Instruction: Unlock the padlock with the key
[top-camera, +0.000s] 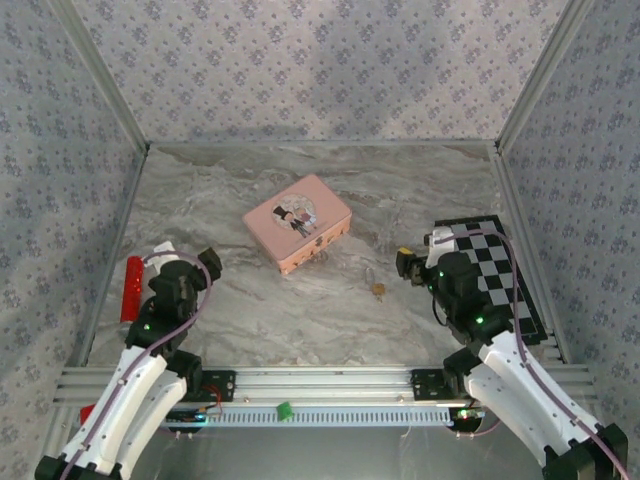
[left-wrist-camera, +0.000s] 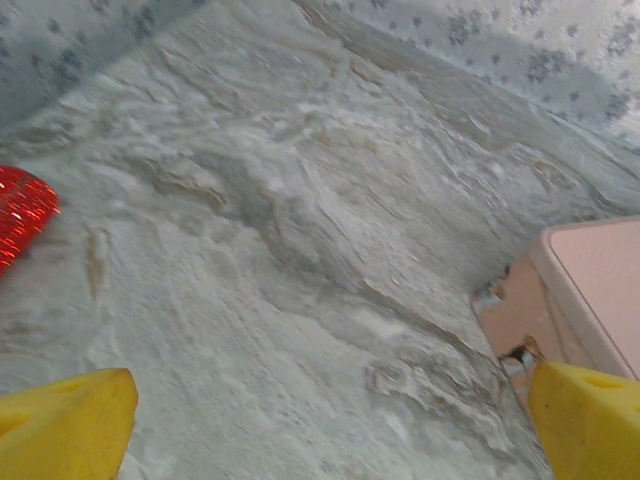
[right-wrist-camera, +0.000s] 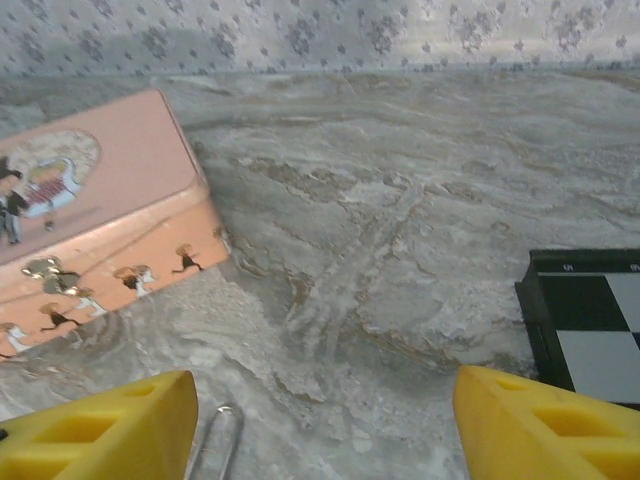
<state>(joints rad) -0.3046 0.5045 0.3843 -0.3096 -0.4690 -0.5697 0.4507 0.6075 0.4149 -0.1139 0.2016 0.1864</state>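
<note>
The tiny brass-gold padlock (top-camera: 378, 290) lies on the grey marbled surface (top-camera: 300, 320), between the pink rectangular picture tin (top-camera: 297, 222) and the black-and-white chequered board (top-camera: 500, 270), just in front of the right claw (right-wrist-camera: 325, 400). That claw stands released, its yellow fingers (right-wrist-camera: 150, 410) spread with nothing between them. The left claw (left-wrist-camera: 330, 420) is likewise spread wide and empty, well apart from the lock and near a red glittery block (top-camera: 131, 288).

I cannot make out the key anywhere, but the lock has been let go and the arms are drawing back. To grip the lock well, the right claw would have to come down squarely over the brass body and pinch its flat sides rather than the wire, leaving the keyhole end exposed. A lock this small will likely skid if nudged off-centre.

In the right wrist view a thin silvery wire loop (right-wrist-camera: 224, 440), probably the shackle, lies just beside the left-hand finger. The body is too small to show whether it is locked.
</note>
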